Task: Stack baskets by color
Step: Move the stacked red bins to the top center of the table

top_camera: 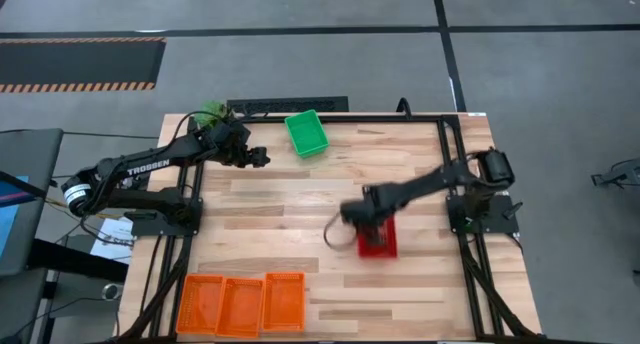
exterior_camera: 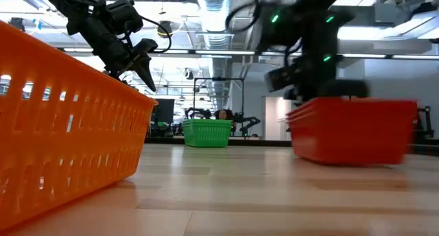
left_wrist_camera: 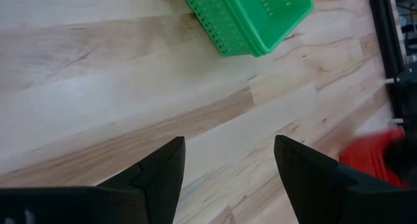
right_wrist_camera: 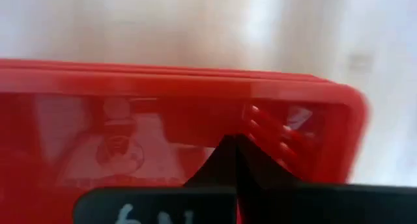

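The right gripper is clamped shut on the wall of the red baskets, pinching the rim at the end nearest the table's middle. In the right wrist view the fingers meet tight over the red rim, and several rims show nested one inside another, so this looks like a red stack already made; how many are in it I cannot tell. The stack sits directly under and just past the gripper, its long axis running away from the fingers toward the near table edge. In the low view it appears to rest on the table or barely clear of it.

The left gripper hangs with fingers spread wide and nothing between them. Ahead of it, near but apart, lies the green basket, turned at an angle, so its long axis lies skewed to the line of the open fingers. That arm is plainly the nearer one to green; the right arm is well apart from it.

Three orange baskets sit side by side, touching, along the near edge, well off from both grippers and unstacked.

My judgement: red is not yet settled, and the coming move is the right arm carrying the stack across to beside the green basket.
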### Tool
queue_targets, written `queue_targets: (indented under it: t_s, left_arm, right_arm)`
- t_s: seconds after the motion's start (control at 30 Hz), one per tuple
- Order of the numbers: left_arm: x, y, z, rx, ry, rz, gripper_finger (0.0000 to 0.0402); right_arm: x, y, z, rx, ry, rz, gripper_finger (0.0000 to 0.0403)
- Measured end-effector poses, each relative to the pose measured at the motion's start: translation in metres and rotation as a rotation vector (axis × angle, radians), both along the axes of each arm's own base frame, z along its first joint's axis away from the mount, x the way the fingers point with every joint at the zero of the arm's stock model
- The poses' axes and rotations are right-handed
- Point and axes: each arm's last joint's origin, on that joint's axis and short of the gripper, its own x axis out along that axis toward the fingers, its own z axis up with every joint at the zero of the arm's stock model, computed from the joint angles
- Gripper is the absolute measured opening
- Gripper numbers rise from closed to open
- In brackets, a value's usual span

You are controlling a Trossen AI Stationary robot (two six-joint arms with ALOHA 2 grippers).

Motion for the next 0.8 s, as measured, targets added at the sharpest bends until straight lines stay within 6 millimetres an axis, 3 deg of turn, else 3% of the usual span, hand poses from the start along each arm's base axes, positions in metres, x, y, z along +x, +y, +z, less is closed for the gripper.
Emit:
queue_targets:
  t_s: [0.23,0.47,0.6,0.8]
  left_arm:
    - [0.000,0.001,0.000,0.013,0.005,0.010,0.0224]
    - [0.000,0.001,0.000,0.026,0.014,0.020,0.0224]
    - [0.000,0.001,0.000,0.023,0.013,0.024,0.0224]
    - [0.000,0.000,0.000,0.003,0.004,0.004,0.0224]
  right_arm:
    - [0.007,-0.097,0.002,-0.043,-0.106,-0.085,0.0005]
    - [-0.009,-0.186,0.006,-0.120,-0.239,-0.296,0.0003]
    - [-0.019,-0.221,0.018,-0.157,-0.279,-0.402,0.0008]
    - [-0.020,-0.252,0.053,-0.248,-0.341,-0.607,0.0030]
